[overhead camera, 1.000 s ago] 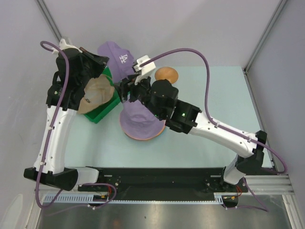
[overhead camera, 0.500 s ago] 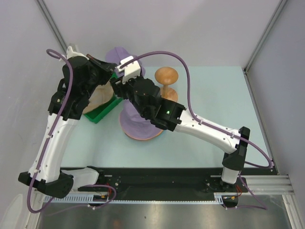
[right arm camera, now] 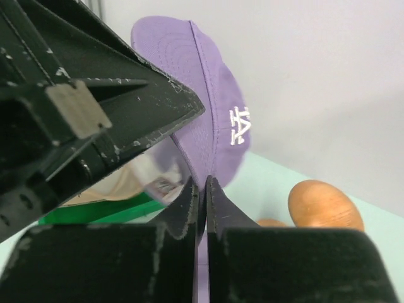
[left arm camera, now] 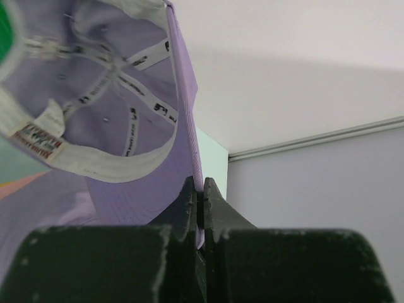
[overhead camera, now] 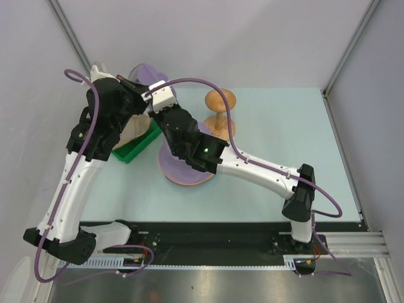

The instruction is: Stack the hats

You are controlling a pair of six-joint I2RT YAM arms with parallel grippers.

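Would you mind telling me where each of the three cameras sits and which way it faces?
Top external: fixed above and behind the bases, looking down on the table; both arms show, reaching the lavender cap.
Left wrist: on the left arm, looking across into the cap's inside; left gripper shut on its brim.
Right wrist: faces the cap's logo side and wooden stand; right gripper shut on the brim.
Shared: all see the cap.
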